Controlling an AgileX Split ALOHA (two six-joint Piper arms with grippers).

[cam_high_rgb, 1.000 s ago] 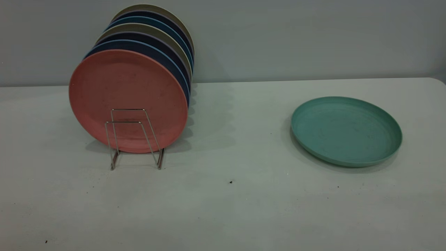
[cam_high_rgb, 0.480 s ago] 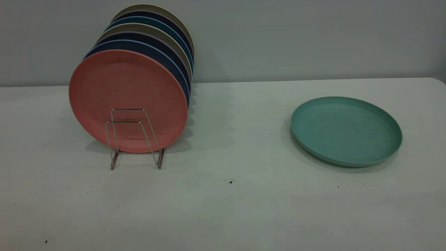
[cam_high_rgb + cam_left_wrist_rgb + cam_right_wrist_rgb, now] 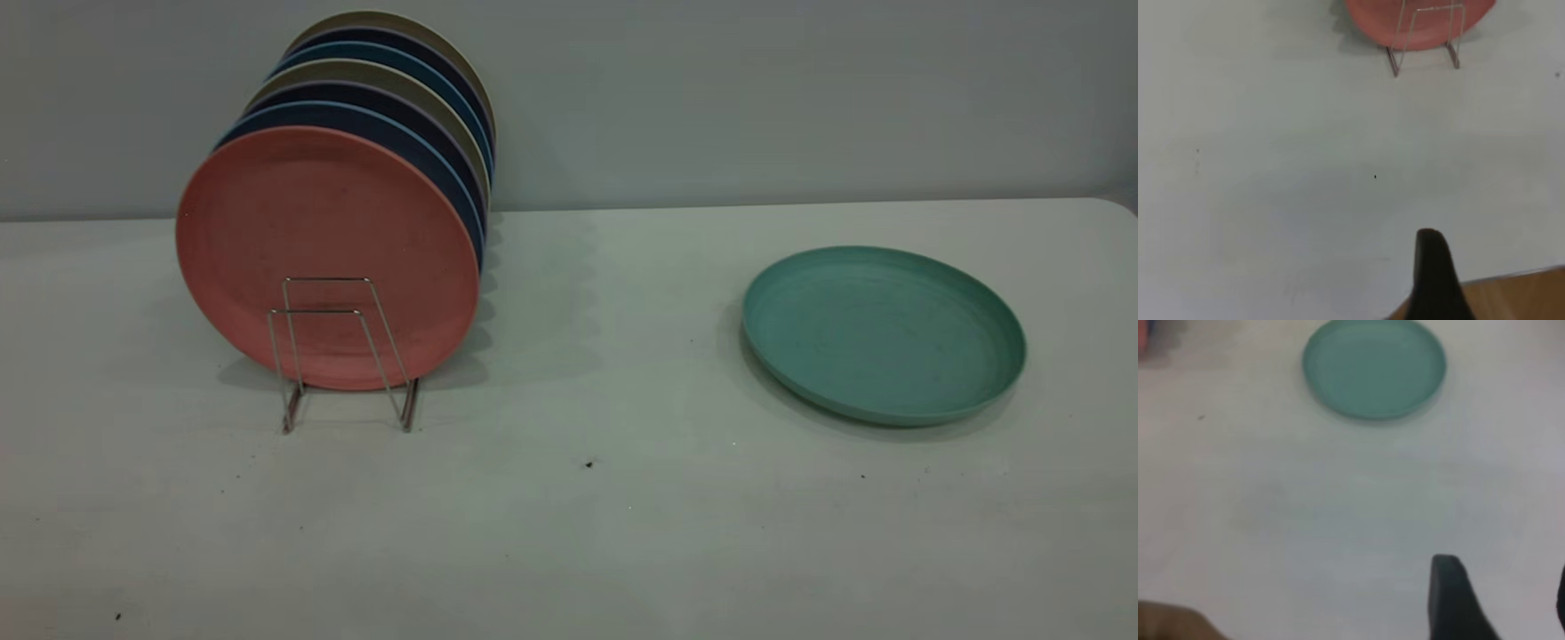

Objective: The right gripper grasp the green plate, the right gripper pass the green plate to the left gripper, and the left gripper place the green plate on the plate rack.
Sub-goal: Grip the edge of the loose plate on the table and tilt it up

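Note:
The green plate lies flat on the white table at the right; it also shows in the right wrist view. The plate rack stands at the left, its front wire loops bare before a salmon-pink plate. The rack shows far off in the left wrist view. Neither arm shows in the exterior view. My right gripper is open and empty over bare table, well short of the green plate. My left gripper shows only as a black tip by the table's near edge, far from the rack.
Several plates in blue, navy and olive stand upright in the rack behind the pink one. The table's near edge and a wooden surface lie beside my left gripper. A grey wall runs behind the table.

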